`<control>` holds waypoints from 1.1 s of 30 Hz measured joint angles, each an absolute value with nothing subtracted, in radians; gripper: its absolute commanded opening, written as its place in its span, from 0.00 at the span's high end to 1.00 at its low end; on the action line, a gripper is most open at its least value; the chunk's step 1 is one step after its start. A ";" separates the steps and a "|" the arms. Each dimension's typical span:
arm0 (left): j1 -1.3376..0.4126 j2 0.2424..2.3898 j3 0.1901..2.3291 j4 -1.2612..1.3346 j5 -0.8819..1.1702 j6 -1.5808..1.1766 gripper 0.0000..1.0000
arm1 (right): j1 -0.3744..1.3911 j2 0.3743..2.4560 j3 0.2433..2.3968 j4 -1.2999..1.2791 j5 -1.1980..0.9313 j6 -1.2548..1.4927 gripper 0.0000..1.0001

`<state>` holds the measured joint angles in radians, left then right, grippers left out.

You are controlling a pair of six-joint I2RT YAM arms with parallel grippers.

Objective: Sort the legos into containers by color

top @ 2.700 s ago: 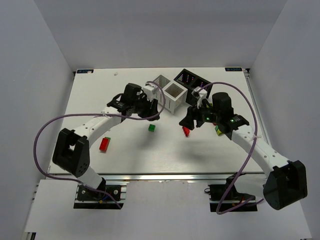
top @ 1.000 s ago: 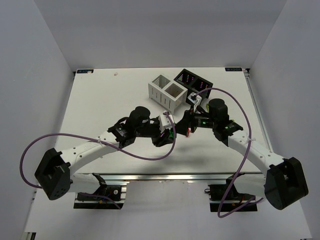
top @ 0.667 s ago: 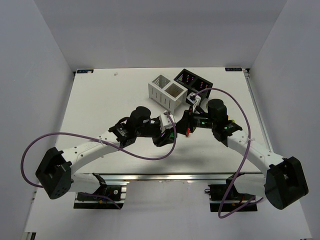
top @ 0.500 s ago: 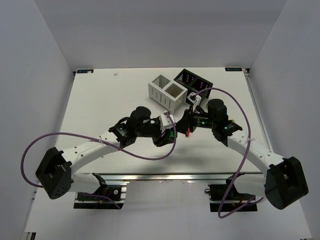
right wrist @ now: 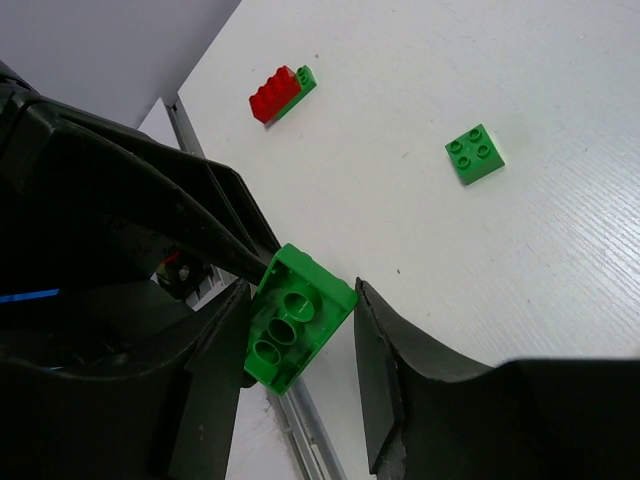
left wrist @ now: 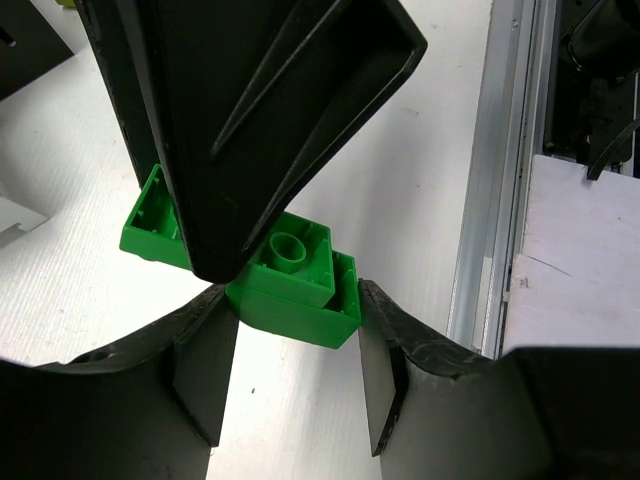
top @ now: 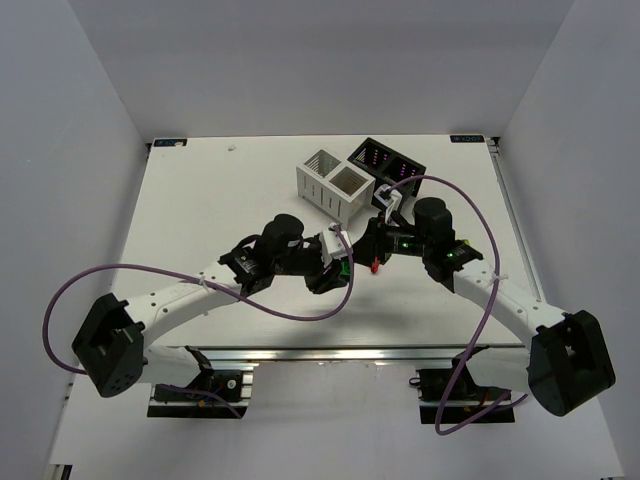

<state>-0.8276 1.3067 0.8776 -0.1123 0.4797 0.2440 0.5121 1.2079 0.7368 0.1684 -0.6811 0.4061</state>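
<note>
The left gripper (left wrist: 290, 318) is partly closed, its two fingers pressed against opposite sides of a green lego (left wrist: 300, 300). One round tube shows in its hollow underside, and more green plastic sticks out to one side. Whether this is one brick or several snapped together cannot be told. The right gripper (right wrist: 300, 300) meets it head-on. One of its black fingers lies across the top of the green piece. In the right wrist view, its two fingers close against the sides of the green plastic, whose hollow underside shows three round tubes. So both grippers grip the green lego, over the middle of the white table (top: 200, 200).

On the table beyond lie two loose items. One is a square green brick (right wrist: 475, 155) with four studs. The other is a red brick joined to a green one (right wrist: 280, 90).

Two bins stand touching at the far side, one white bin (top: 318, 185) and one black bin (top: 392, 152). Each has two compartments.
</note>
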 measured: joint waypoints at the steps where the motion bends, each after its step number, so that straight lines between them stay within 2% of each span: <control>1: -0.828 1.308 0.878 -0.112 0.478 0.246 0.57 | 0.512 1.208 0.737 0.168 -0.680 0.406 0.62; 20: -0.830 1.319 0.878 -0.112 0.453 0.266 0.58 | 0.512 1.203 0.737 0.168 -0.651 0.387 0.63; 33: -0.830 1.320 0.878 -0.109 0.450 0.234 0.60 | 0.526 1.232 0.737 0.182 -0.648 0.385 0.38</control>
